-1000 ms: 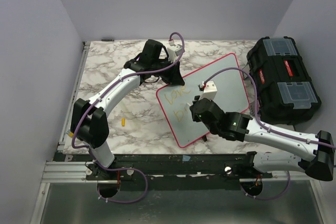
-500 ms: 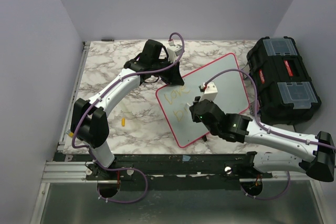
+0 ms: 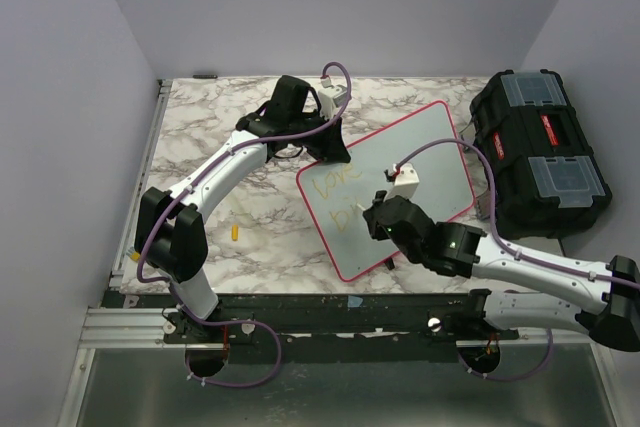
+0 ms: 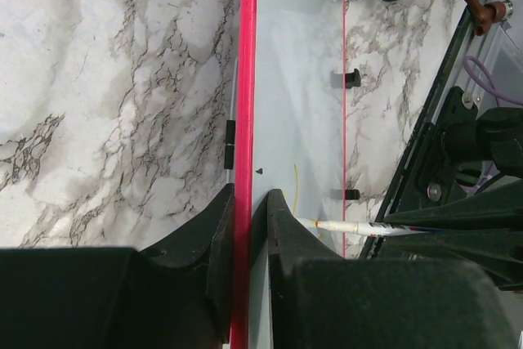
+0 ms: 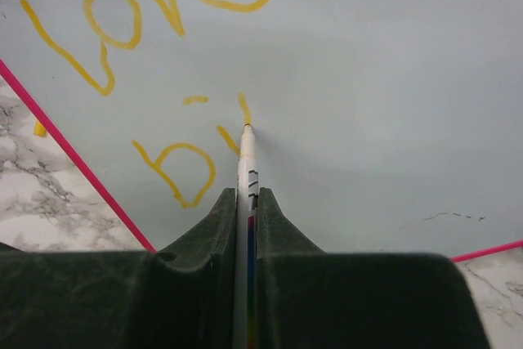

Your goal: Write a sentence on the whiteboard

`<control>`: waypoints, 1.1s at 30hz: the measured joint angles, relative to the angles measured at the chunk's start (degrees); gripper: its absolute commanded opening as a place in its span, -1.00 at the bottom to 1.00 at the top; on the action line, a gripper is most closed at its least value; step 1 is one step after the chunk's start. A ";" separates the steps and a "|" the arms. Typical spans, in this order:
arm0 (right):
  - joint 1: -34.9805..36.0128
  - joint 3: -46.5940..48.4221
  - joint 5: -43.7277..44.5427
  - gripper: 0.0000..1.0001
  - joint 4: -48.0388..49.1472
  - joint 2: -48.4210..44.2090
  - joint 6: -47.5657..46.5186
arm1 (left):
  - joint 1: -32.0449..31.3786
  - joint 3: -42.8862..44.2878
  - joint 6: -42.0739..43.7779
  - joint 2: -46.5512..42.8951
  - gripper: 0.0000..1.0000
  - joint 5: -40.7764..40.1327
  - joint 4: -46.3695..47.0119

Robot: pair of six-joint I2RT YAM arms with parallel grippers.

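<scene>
The whiteboard point(image 3: 425, 125) is slanting up from the marble table point(image 3: 200, 127), the left gripper point(image 4: 248, 206) pinching its edge. The right gripper point(image 5: 246, 199) is clenching the marker point(image 5: 245, 157) — tip touching, writing the sentence point(image 5: 114, 30)'s second line — next likely calling for a light, steady stroke.

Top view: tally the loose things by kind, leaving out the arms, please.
whiteboard: 1
marker: 1
toolbox: 1
small yellow piece: 1
Total: 4

The whiteboard point(image 3: 430, 142) is pale with a pink-red rim, the sentence point(image 3: 338, 187) yellow-orange, the marker point(image 5: 246, 161) white, the counter point(image 3: 200, 107) grey-veined marble.
</scene>
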 measured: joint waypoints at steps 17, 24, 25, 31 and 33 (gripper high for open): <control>0.02 -1.55 -3.17 -0.99 -1.90 -1.31 2.25 | 0.00 0.00 0.17 0.00 -1.00 -0.02 0.00; 0.04 1.05 -2.58 -0.99 -4.28 0.44 2.10 | 0.00 0.00 0.24 0.00 -1.00 -0.07 0.00; 0.07 1.40 -2.45 -0.99 -4.63 0.72 2.08 | 0.00 0.00 0.24 0.00 -1.00 -0.07 0.00; 0.11 3.87 1.01 -0.99 -5.64 2.54 1.57 | 0.00 0.00 0.24 0.00 -1.00 -0.09 0.02; 0.11 4.59 2.21 -0.99 -5.62 3.15 1.11 | 0.00 0.00 0.22 0.02 -1.00 -0.09 0.02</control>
